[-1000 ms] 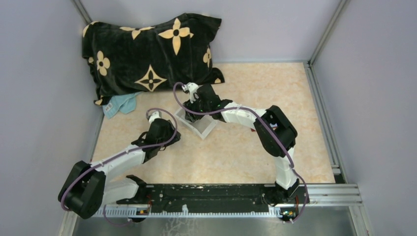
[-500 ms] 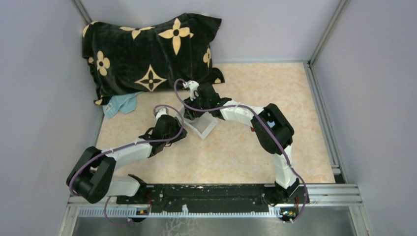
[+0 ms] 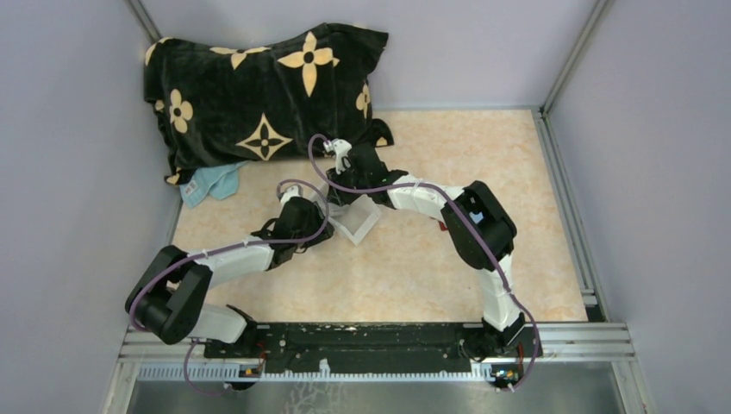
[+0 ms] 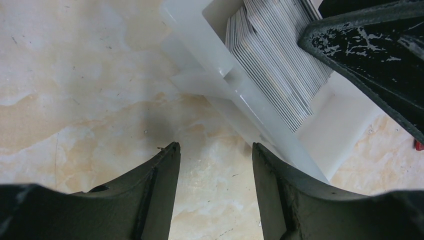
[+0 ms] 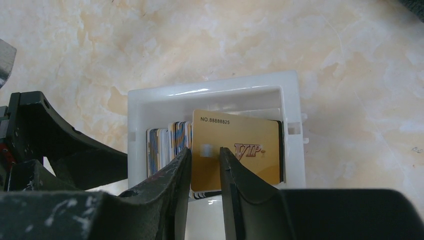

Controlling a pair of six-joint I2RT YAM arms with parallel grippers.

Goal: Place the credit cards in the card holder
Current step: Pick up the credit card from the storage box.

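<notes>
A small white tray [image 5: 210,90] holds several credit cards [image 5: 160,145] standing on edge, with a gold VIP card [image 5: 250,145] at the front of them. My right gripper [image 5: 205,150] hangs just over the gold card, its jaws a narrow gap apart with nothing between them. My left gripper [image 4: 215,147] is open and empty above the bare table, its right finger close to the tray's wall [image 4: 200,30]. The card stack [image 4: 280,65] shows there too. In the top view both grippers, left [image 3: 317,216] and right [image 3: 340,191], meet at the tray [image 3: 362,226]. The card holder is hidden, apart from a red sliver [image 4: 419,145].
A black pillow with tan flower marks [image 3: 259,95] lies at the back left, with a light blue cloth [image 3: 211,183] at its lower edge. Grey walls and metal rails close in the marble-patterned table [image 3: 483,155].
My left arm has swung right and forward until its gripper reached the tray's left side. My right gripper has stayed over the tray, shifting only slightly.
</notes>
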